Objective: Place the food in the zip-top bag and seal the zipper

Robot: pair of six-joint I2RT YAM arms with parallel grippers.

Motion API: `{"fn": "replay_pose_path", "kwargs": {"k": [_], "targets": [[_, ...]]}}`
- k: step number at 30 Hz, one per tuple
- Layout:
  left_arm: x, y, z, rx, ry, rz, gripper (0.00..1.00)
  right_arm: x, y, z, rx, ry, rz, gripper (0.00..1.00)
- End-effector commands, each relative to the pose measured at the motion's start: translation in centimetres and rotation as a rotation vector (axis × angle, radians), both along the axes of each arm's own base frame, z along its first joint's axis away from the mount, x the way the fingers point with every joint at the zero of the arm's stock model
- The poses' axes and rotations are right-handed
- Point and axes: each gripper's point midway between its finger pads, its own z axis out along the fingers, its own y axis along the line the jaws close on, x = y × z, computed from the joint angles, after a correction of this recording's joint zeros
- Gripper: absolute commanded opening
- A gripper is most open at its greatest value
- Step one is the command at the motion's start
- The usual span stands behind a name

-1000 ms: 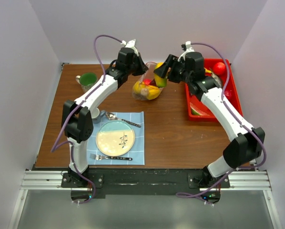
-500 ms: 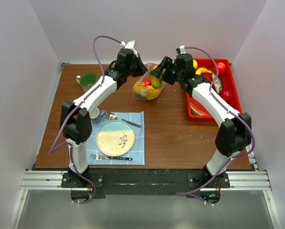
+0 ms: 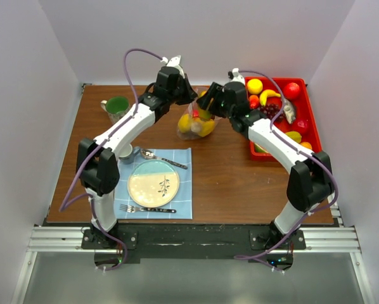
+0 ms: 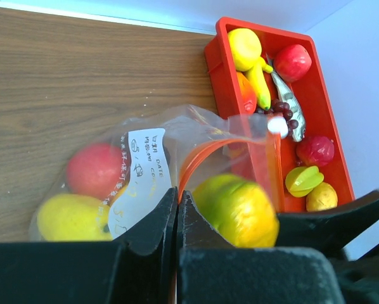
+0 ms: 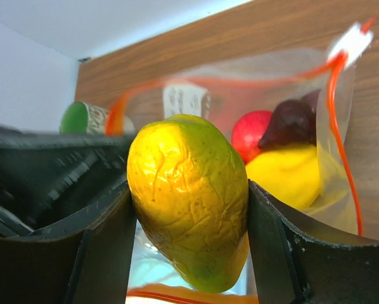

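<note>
Working outward from the arm bases, found a plate (image 3: 153,183) on a blue checked cloth (image 3: 183,190), with a fork (image 3: 146,208) at its near edge and a spoon (image 3: 162,158) at its far one. Farther in, saw the left gripper (image 4: 177,193) pressed fully closed on the rim of the zip-top bag (image 4: 196,123), with the mouth gaping and the zipper (image 4: 208,147) bowed into a loop. Saw the right gripper (image 5: 189,240) clamped around a yellow-green fruit (image 5: 183,183) right at that mouth; could not tell whether past the rim. Inside the bag, made out a red piece (image 4: 94,170) and a yellow piece (image 4: 72,217). Beyond, noted a green cup (image 3: 116,106) at far left and, at far right, a red tray (image 4: 216,69) with more food, grapes (image 4: 284,113) among them.
</note>
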Motion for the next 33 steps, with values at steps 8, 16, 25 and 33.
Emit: {"fn": "replay_pose_path", "kwargs": {"k": [8,16,25,33], "targets": [[-0.2,1.2,4.1,-0.051,-0.071,0.049,0.00,-0.5,-1.8,2.2,-0.076,-0.109,-0.055,0.75],[0.0,1.1,4.1,-0.073,-0.074,0.048,0.00,-0.4,-2.5,3.8,-0.200,-0.041,-0.043,0.94],[-0.1,1.8,3.5,-0.097,-0.069,0.071,0.00,-1.0,-10.9,8.5,-0.384,-0.100,-0.274,0.91],[-0.2,1.0,5.1,-0.140,-0.111,0.030,0.00,5.4,-21.0,4.0,-0.386,-0.020,-0.442,0.86]]}}
